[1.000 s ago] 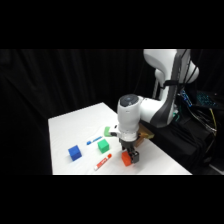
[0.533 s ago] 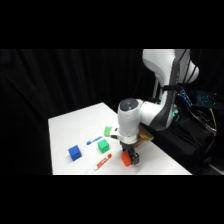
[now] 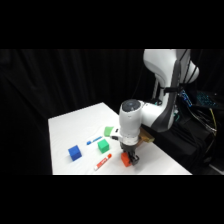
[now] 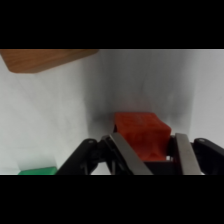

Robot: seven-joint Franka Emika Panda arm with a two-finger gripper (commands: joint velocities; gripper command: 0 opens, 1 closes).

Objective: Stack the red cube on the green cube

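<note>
Down low at the lower centre of the side view: end effector (image 3: 131, 159) straddling the red cube (image 3: 125, 159), fingers (image 4: 128, 155) flanking it on the worktop (image 3: 75, 127), seemingly not clamped. Green cube (image 3: 102, 145) up-left, near. Barely shifted against half a second back.

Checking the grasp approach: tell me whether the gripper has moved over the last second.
No. The gripper stays down at the red cube, right of the marker, as before.

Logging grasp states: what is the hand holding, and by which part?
The red cube sits between the hand's fingers, at its two opposite sides; whether they grip it cannot be told.
</note>
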